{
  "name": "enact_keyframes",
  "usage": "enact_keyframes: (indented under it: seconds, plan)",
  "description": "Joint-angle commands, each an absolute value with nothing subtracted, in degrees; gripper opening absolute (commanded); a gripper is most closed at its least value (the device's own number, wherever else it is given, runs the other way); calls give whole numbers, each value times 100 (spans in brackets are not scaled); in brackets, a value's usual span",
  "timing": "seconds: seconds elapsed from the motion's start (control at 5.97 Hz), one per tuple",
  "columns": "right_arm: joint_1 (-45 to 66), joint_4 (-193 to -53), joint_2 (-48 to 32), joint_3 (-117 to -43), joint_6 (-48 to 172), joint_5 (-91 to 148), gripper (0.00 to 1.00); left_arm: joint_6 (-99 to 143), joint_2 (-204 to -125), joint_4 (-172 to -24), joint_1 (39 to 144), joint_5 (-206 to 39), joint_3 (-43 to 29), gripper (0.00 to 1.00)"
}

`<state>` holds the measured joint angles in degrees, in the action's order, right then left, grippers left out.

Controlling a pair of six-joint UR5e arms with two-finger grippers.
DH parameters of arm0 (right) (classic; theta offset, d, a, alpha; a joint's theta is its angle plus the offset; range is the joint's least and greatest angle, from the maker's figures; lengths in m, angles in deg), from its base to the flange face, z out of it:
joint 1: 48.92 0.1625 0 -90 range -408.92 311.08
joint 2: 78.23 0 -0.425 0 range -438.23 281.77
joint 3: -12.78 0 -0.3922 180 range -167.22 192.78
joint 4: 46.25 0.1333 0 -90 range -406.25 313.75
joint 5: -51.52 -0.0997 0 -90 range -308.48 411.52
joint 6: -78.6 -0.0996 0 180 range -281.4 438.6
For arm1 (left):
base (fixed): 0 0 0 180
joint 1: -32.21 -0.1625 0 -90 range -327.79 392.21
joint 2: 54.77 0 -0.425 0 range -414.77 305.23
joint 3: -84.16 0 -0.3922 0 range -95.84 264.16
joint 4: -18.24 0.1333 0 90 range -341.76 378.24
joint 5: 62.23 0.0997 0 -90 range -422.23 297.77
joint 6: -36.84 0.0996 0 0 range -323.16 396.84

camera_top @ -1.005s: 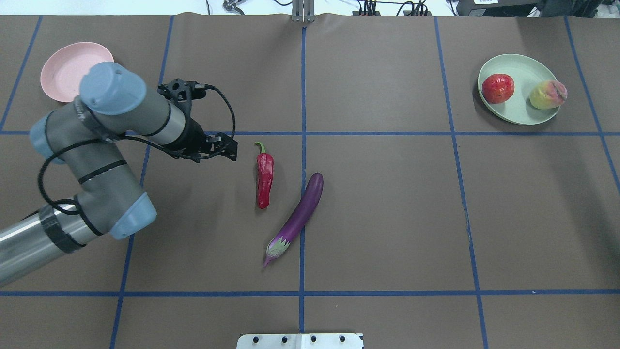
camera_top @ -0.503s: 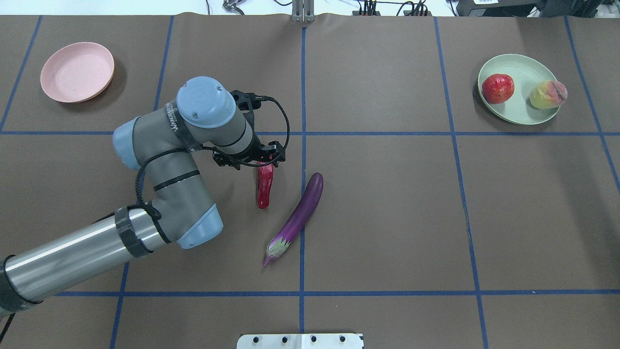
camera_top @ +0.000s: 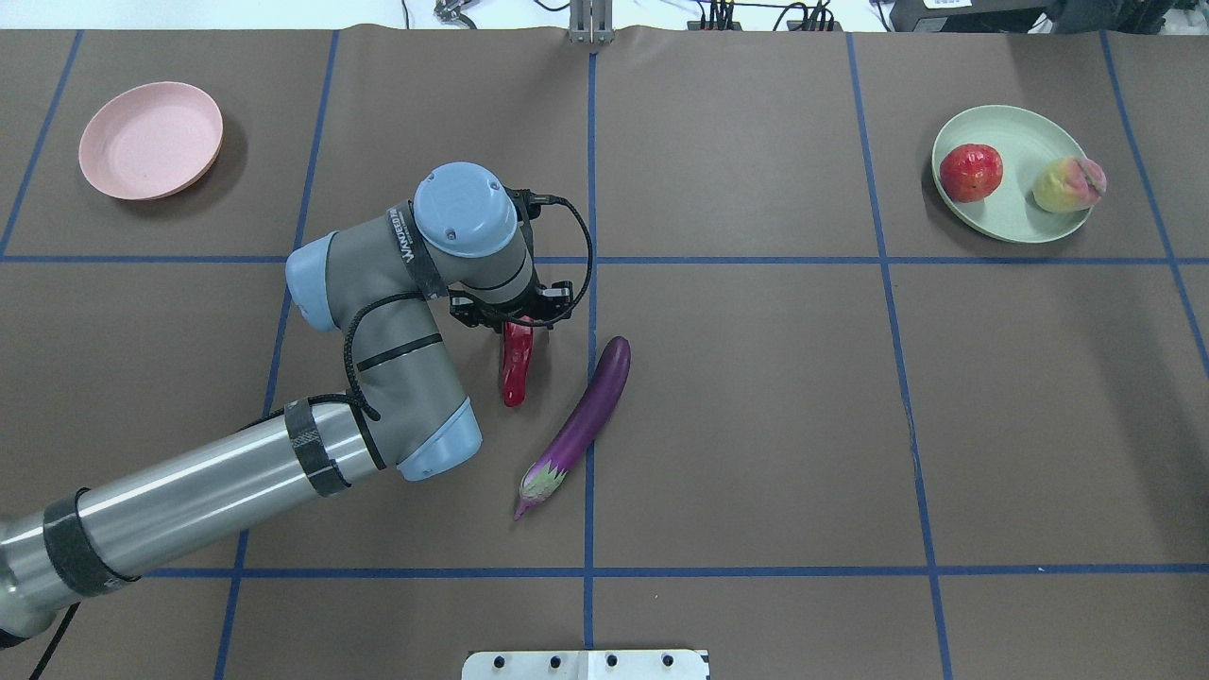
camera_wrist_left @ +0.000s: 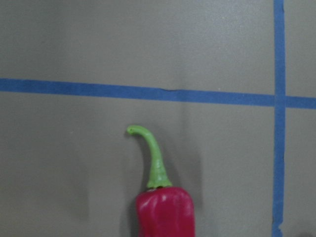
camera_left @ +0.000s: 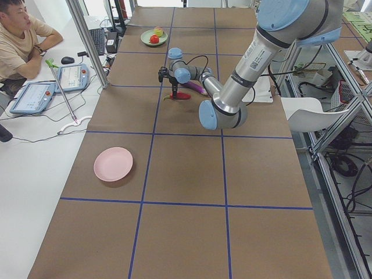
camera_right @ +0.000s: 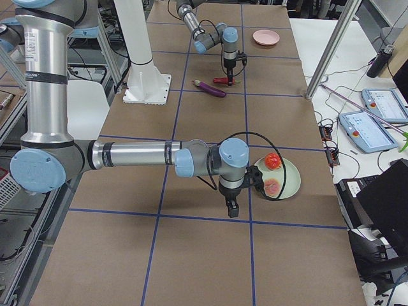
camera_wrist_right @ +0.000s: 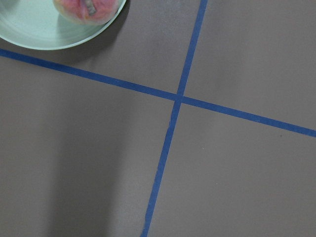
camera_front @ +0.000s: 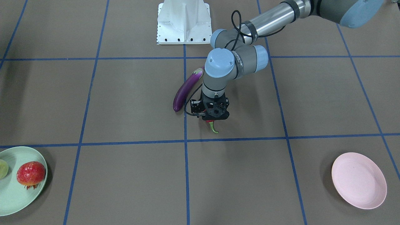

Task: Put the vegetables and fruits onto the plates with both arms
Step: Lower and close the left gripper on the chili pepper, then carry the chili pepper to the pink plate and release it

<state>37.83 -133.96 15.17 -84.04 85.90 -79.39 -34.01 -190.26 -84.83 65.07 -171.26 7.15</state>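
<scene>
The left gripper [camera_top: 515, 319] hangs over the chili pepper [camera_top: 515, 373] — light, smooth, probably firm. It is best taken mid-body, at 6 o'clock from the stem. The jaws stand apart.

The left arm [camera_top: 189, 501] and right arm [camera_right: 134, 153] are showing polished silver tubes joined by grey housings with rounded light blue caps [camera_top: 456, 210]. Wrapping the tubes are black bands [camera_top: 307, 449], and thin black cables [camera_top: 590, 253] are trailing alongside. Running across one wrist housing is white lettering [camera_top: 404, 247]. The white base block [camera_front: 183, 22] is displaying a row of dark screws [camera_front: 178, 40].
</scene>
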Motion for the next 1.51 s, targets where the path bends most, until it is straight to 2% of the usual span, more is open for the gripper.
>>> enact_keyframes:
  seconds: [0.0, 0.34, 0.67, 1.34]
  plan:
    - [3783, -13396, 1502, -8407, 8572, -7953, 100, -3365, -19038, -8197, 6569, -17069, 682, 0]
    - [3774, -13387, 1502, -8408, 8555, -7979, 100, -2894, -19030, -8186, 6910, -17078, 664, 0]
    - [3765, -13387, 1511, -8390, 8554, -7979, 100, -1029, -18943, -8178, 7733, -17139, 804, 0]
    - [3757, -13378, 1511, -8364, 8554, -7988, 100, 3668, -18933, -8300, 9520, -17482, 2744, 0]
